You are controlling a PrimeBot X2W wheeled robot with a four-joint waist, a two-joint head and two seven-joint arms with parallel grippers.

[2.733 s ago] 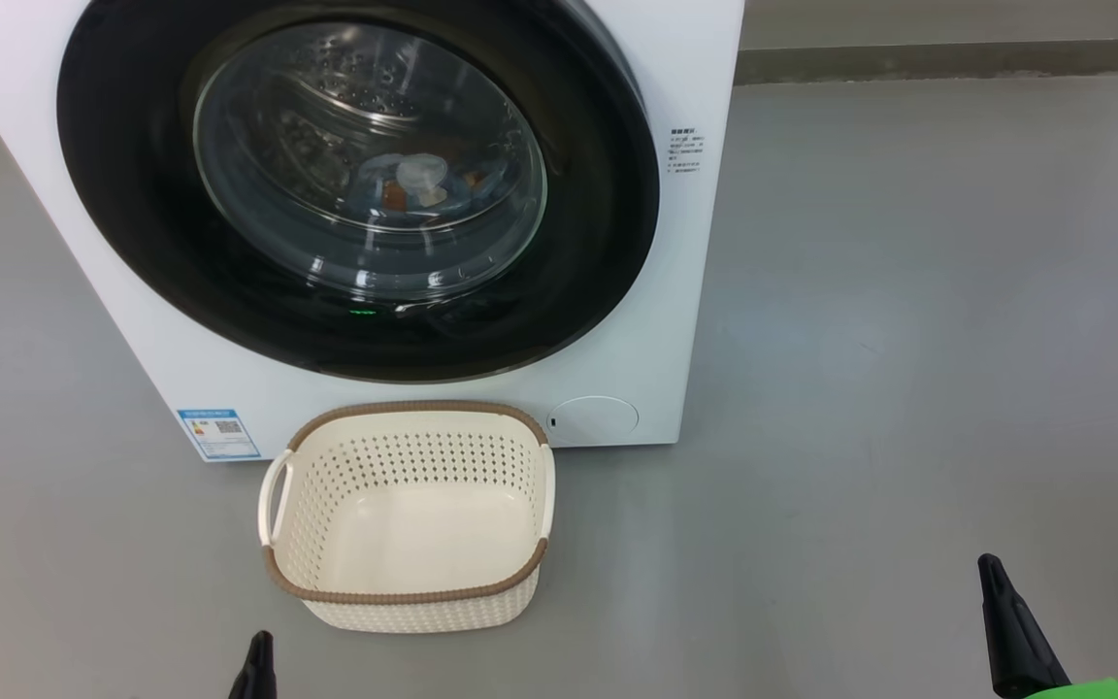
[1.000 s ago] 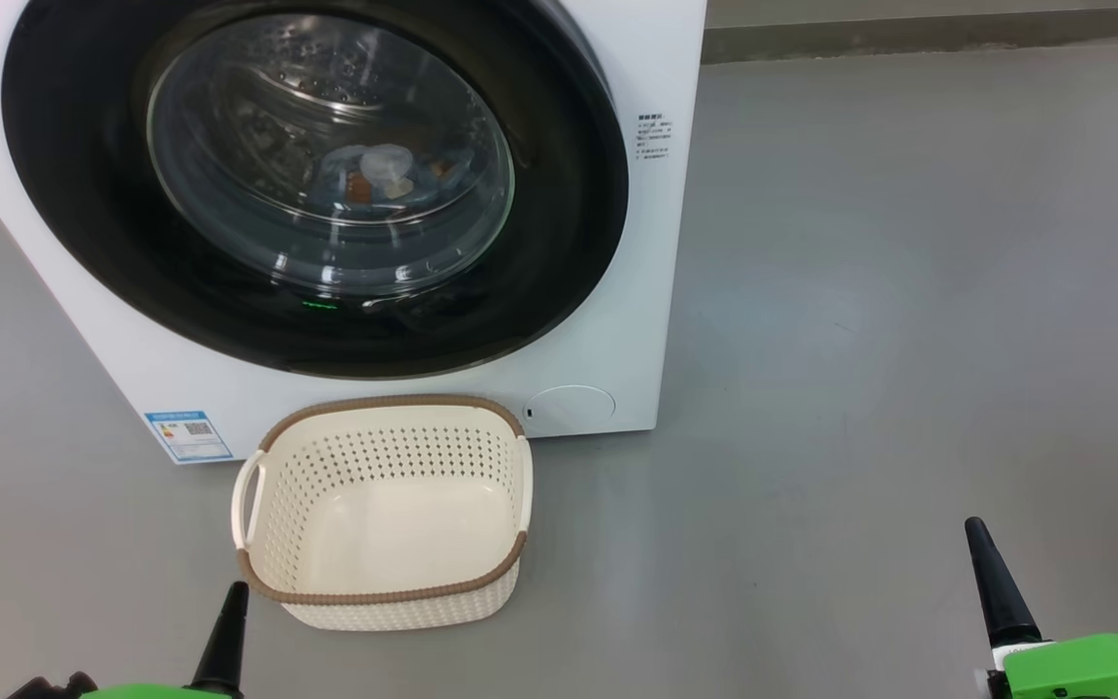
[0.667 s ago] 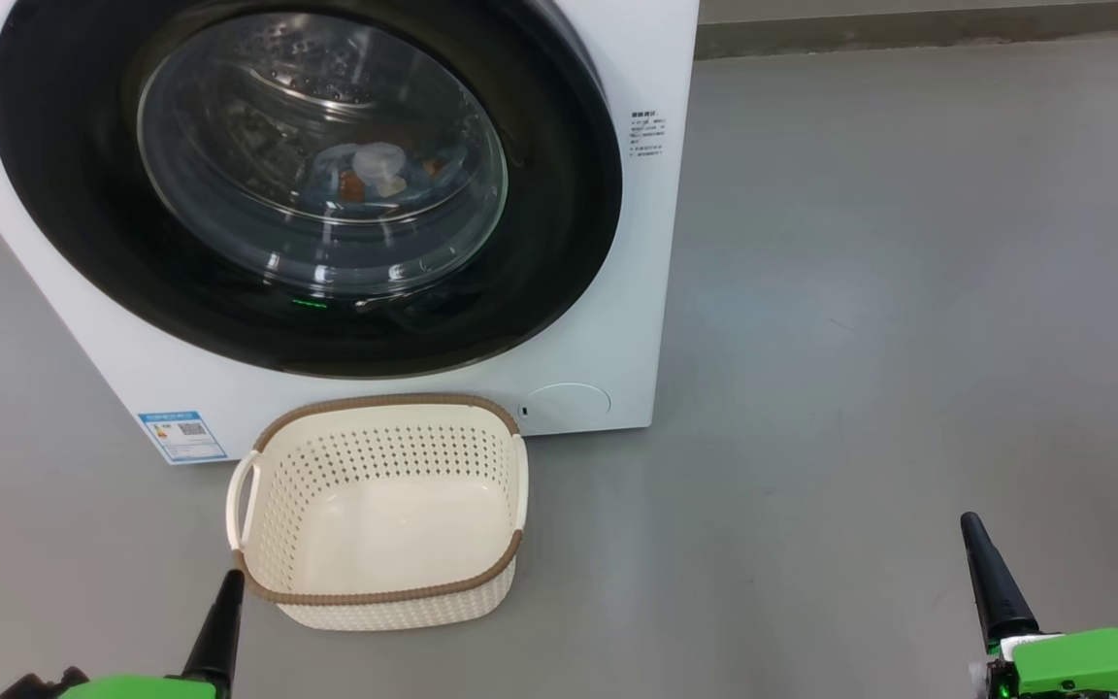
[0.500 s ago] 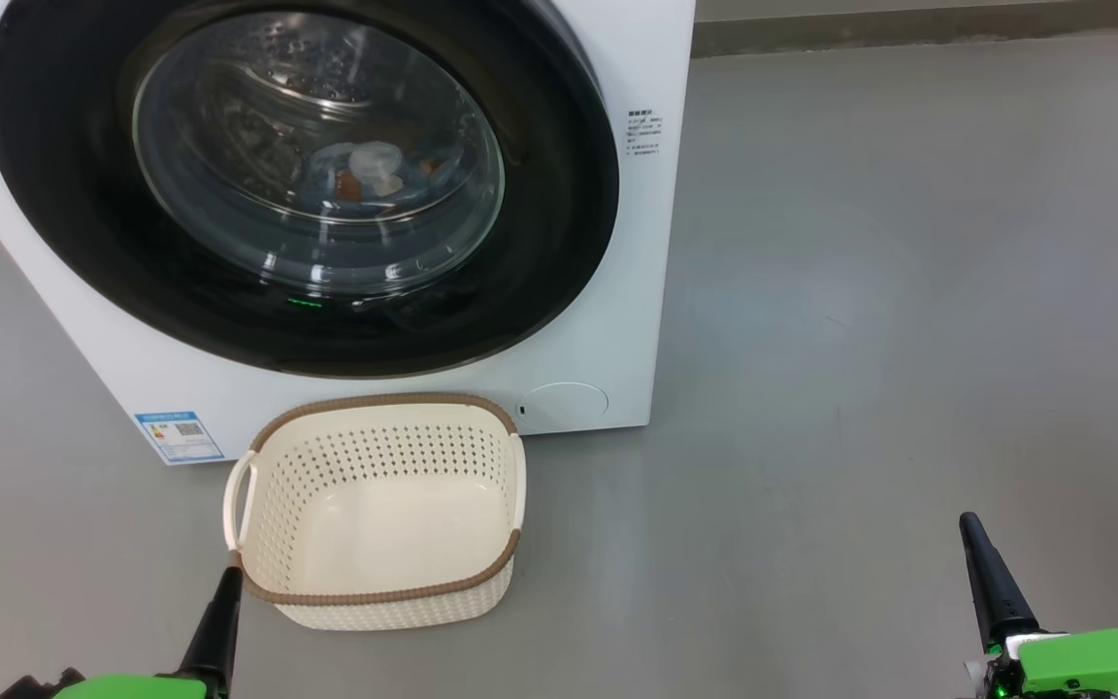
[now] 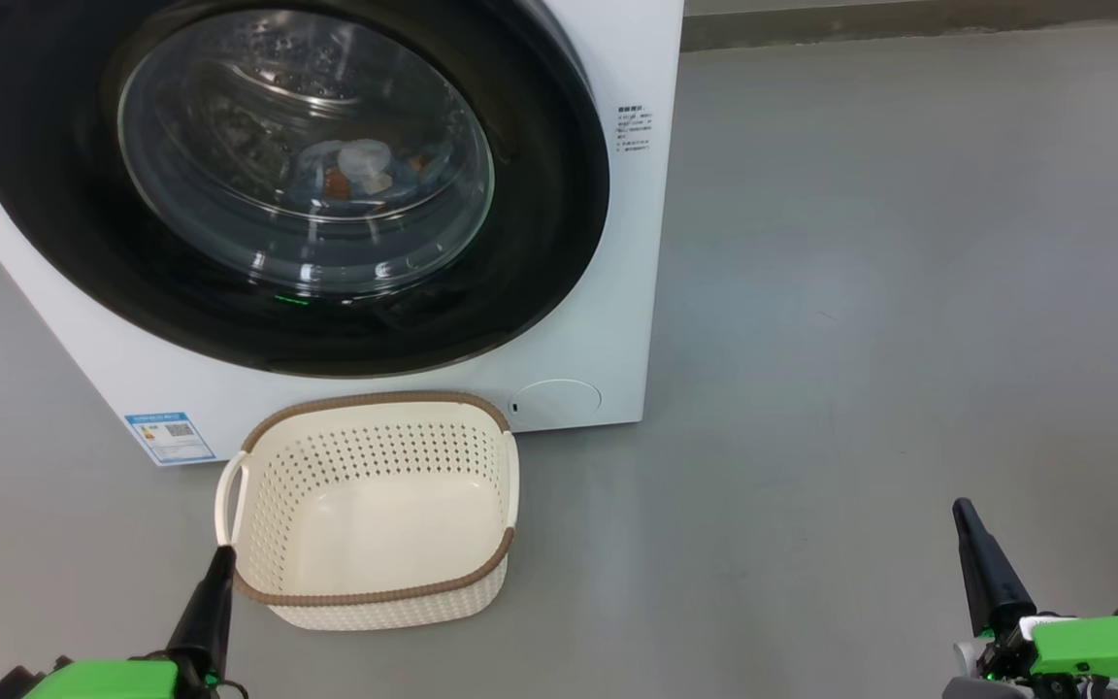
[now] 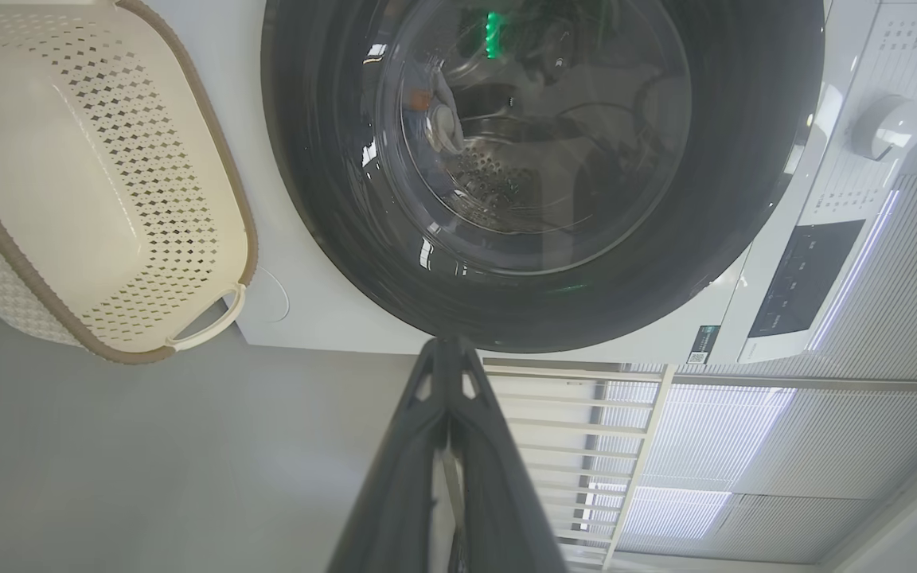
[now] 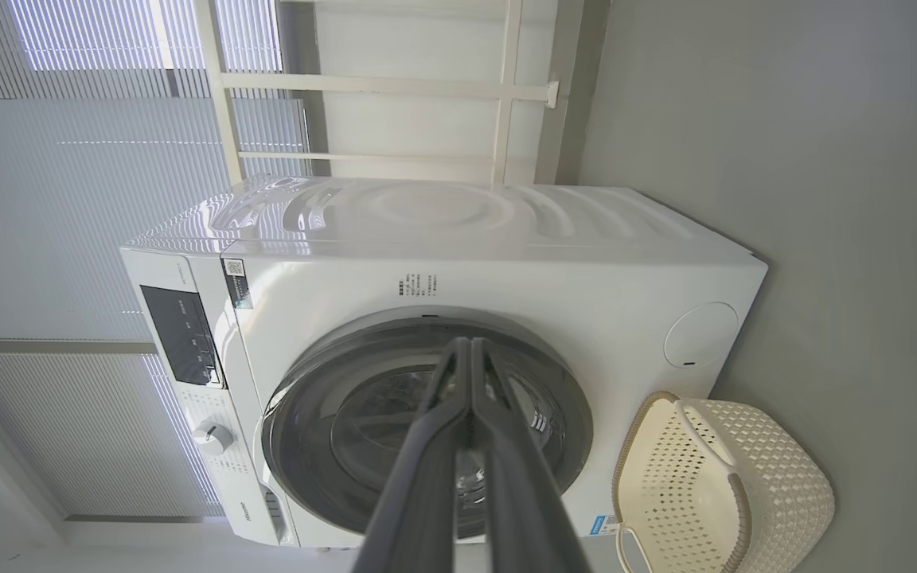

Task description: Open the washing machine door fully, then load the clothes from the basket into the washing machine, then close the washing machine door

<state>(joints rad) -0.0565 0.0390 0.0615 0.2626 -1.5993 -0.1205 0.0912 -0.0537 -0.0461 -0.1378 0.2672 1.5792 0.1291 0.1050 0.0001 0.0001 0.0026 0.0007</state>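
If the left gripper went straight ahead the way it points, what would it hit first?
Probably the black rim of the washing machine door; in its wrist view the left gripper points past the basket, which sits off to one side. Depth is uncertain.

The right gripper (image 7: 470, 344) has its dark fingers (image 7: 435, 446) pressed together. Behind them is the white washing machine (image 7: 506, 263), its round door (image 7: 331, 430) closed. The basket (image 7: 777, 485) sits beside it.
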